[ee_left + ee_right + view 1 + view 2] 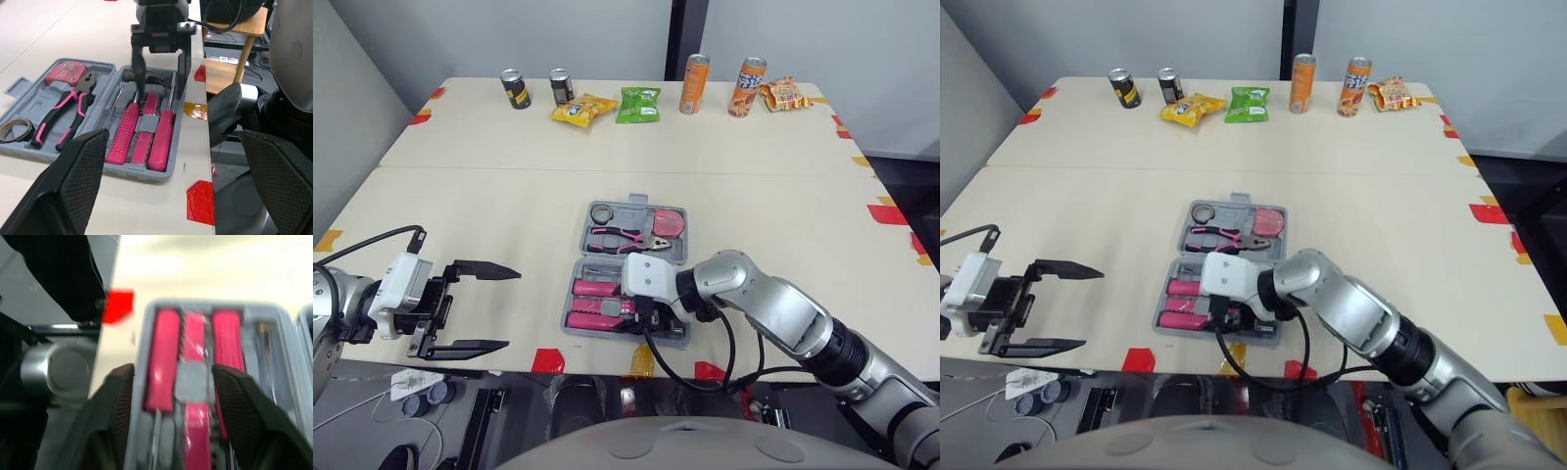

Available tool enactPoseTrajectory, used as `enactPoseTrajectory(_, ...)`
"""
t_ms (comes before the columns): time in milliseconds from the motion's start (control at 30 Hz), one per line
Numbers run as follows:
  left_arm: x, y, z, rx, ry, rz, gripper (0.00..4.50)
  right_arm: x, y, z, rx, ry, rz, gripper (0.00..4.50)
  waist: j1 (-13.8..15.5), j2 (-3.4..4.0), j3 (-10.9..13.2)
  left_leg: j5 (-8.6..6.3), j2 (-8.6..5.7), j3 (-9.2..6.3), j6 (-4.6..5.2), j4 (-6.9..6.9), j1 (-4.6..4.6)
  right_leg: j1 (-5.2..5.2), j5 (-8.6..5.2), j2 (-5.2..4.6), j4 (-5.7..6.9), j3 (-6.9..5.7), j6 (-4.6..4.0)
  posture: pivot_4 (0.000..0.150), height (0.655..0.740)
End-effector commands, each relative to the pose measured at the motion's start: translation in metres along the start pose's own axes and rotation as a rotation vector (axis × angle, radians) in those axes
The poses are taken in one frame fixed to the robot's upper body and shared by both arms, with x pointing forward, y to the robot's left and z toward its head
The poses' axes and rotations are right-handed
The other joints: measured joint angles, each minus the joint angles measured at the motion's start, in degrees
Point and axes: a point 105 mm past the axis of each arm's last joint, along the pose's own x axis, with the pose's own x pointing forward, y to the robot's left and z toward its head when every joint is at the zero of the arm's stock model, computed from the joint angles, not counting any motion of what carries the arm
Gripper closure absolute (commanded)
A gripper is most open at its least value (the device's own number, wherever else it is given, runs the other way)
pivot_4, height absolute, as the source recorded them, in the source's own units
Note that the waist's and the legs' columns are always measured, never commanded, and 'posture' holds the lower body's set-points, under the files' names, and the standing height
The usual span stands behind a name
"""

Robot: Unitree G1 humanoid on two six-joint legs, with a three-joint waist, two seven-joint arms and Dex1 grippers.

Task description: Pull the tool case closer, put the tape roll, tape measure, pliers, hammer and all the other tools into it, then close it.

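Near the front edge of the cream bench (pixel 509 196) lies the open grey plastic tool case (pixel 625 211), within reach, so the right pincer (pixel 160 90), spread, straddles its pink-handled tools (pixel 128 134), likely seating them; the left pincer (pixel 509 308) hovers spread, empty.

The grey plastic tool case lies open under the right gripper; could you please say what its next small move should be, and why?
Probably lift the right gripper straight up, clear of the grey plastic tool case. Its fingers stand open astride the pink-handled tools seated in the near half; the far half holds pink-gripped pliers and a tape roll, so the tools can likely stay in place.
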Motion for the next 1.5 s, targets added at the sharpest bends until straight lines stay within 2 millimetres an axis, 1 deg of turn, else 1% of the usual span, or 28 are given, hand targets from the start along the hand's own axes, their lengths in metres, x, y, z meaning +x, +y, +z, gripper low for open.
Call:
enactPoseTrajectory(33, -0.002, -0.002, 0.006, 0.038, 0.001, -0.030, 0.00, -0.003, -0.004, 0.008, -0.039, -0.061, -0.022, 3.25, -0.02, -0.01, -0.01, 0.00, 0.00, 0.01, 0.00, 0.00, 0.00, 0.00, 0.00, 0.00, -0.02, 0.00, 0.00, 0.150, 0.7400)
enactPoseTrajectory(133, -0.002, -0.002, 0.005, 0.038, 0.000, -0.030, 0.00, 0.000, -0.003, 0.005, -0.039, -0.079, -0.015, 4.29, 0.02, -0.02, -0.01, 0.00, 0.00, -0.01, 0.00, 0.01, 0.00, 0.00, 0.00, 0.00, -0.04, -0.01, 0.00, 0.150, 0.7400)
enactPoseTrajectory(167, -0.003, -0.002, 0.005, 0.039, 0.000, -0.029, 0.00, 0.002, -0.002, 0.002, -0.040, -0.078, -0.007, 4.43, -0.01, -0.02, -0.01, 0.00, 0.00, -0.01, 0.00, 0.01, 0.00, 0.00, 0.00, 0.00, -0.03, -0.01, 0.00, 0.150, 0.7400)
enactPoseTrajectory(300, -0.003, -0.002, 0.005, 0.039, 0.001, -0.026, 0.00, 0.009, -0.002, -0.010, -0.030, -0.054, 0.001, 4.43, -0.13, -0.02, -0.01, 0.00, 0.00, 0.00, 0.00, 0.01, 0.00, 0.00, 0.00, 0.00, -0.04, 0.00, 0.00, 0.150, 0.7400)
enactPoseTrajectory(500, -0.004, -0.002, 0.004, 0.038, 0.001, -0.021, 0.00, 0.020, 0.000, -0.043, -0.011, 0.048, 0.009, 4.43, -0.13, -0.04, -0.03, 0.00, 0.00, -0.02, 0.01, 0.02, -0.02, 0.00, 0.00, 0.00, -0.03, -0.02, 0.00, 0.150, 0.7400)
enactPoseTrajectory(567, -0.004, -0.003, 0.004, 0.036, 0.001, -0.019, 0.00, 0.020, 0.002, -0.048, -0.004, 0.064, 0.019, 4.43, -0.30, -0.06, -0.04, 0.00, 0.00, 0.00, 0.01, 0.03, -0.02, 0.00, 0.00, 0.00, -0.03, 0.01, 0.00, 0.150, 0.7400)
enactPoseTrajectory(700, -0.004, -0.002, 0.002, 0.032, 0.002, -0.014, 0.00, 0.017, 0.004, -0.046, 0.000, 0.043, 0.022, 4.43, -0.30, -0.07, -0.04, 0.00, 0.00, -0.01, 0.00, 0.03, 0.00, 0.00, 0.00, 0.00, -0.03, 0.00, 0.00, 0.150, 0.7400)
enactPoseTrajectory(833, -0.003, 0.005, 0.001, 0.022, -0.036, 0.047, 0.00, 0.005, -0.006, -0.023, -0.008, -0.074, -0.028, 4.43, -0.24, -0.06, -0.04, 0.00, 0.00, 0.00, 0.01, 0.04, -0.02, 0.00, 0.00, -0.01, -0.02, 0.00, 0.00, 0.150, 0.7400)
enactPoseTrajectory(933, -0.002, 0.010, 0.000, 0.009, -0.047, 0.088, 0.00, -0.004, -0.012, -0.014, 0.005, -0.138, -0.063, 4.43, -0.23, -0.07, -0.04, 0.00, 0.00, -0.01, 0.01, 0.05, -0.03, 0.00, 0.00, -0.01, -0.02, 0.00, 0.00, 0.150, 0.7400)
enactPoseTrajectory(1067, -0.003, 0.021, -0.007, -0.029, -0.046, 0.181, 0.00, -0.030, -0.020, -0.008, 0.053, -0.271, -0.157, 4.43, 0.01, -0.07, -0.04, 0.01, 0.00, -0.01, 0.02, 0.06, -0.05, 0.00, 0.00, -0.02, -0.01, 0.00, -0.01, 0.150, 0.7400)
enactPoseTrajectory(1200, -0.010, 0.031, -0.018, -0.085, -0.063, 0.306, 0.00, -0.062, -0.024, -0.019, 0.074, -0.369, -0.250, 4.43, 0.28, -0.08, -0.05, 0.00, -0.02, 0.00, 0.02, 0.06, -0.07, 0.00, 0.00, -0.06, -0.05, 0.00, -0.01, 0.150, 0.7400)
enactPoseTrajectory(1233, -0.013, 0.034, -0.021, -0.107, -0.071, 0.347, 0.00, -0.071, -0.027, -0.025, 0.082, -0.370, -0.289, 4.43, 0.28, -0.08, -0.05, 0.00, -0.02, 0.00, 0.02, 0.06, -0.07, 0.00, 0.00, -0.07, -0.07, 0.00, -0.01, 0.150, 0.7400)
enactPoseTrajectory(1333, -0.027, 0.045, -0.034, -0.142, -0.097, 0.512, 0.00, -0.110, -0.035, -0.059, 0.179, -0.361, -0.455, 4.43, 0.30, -0.09, -0.05, 0.00, -0.03, -0.01, 0.03, 0.06, -0.07, 0.01, 0.00, -0.07, -0.11, 0.01, -0.01, 0.150, 0.7400)
enactPoseTrajectory(1400, -0.034, 0.047, -0.043, -0.162, -0.099, 0.573, 0.00, -0.125, -0.035, -0.076, 0.205, -0.344, -0.515, 4.43, 0.31, -0.12, -0.07, -0.01, -0.04, -0.01, 0.04, 0.06, -0.08, 0.02, 0.00, -0.08, -0.14, 0.02, -0.01, 0.150, 0.7400)
enactPoseTrajectory(1433, -0.039, 0.047, -0.049, -0.183, -0.095, 0.609, 0.00, -0.139, -0.036, -0.088, 0.243, -0.350, -0.577, 4.43, 0.26, -0.13, -0.07, -0.01, -0.04, -0.01, 0.04, 0.06, -0.09, 0.03, 0.00, -0.08, -0.17, 0.01, -0.01, 0.150, 0.7400)
enactPoseTrajectory(1500, -0.047, 0.048, -0.060, -0.215, -0.083, 0.679, 0.00, -0.159, -0.033, -0.110, 0.285, -0.332, -0.666, 4.43, 0.18, -0.13, -0.07, -0.01, -0.04, -0.03, 0.05, 0.06, -0.09, 0.03, -0.01, -0.07, -0.17, 0.01, -0.02, 0.150, 0.7400)
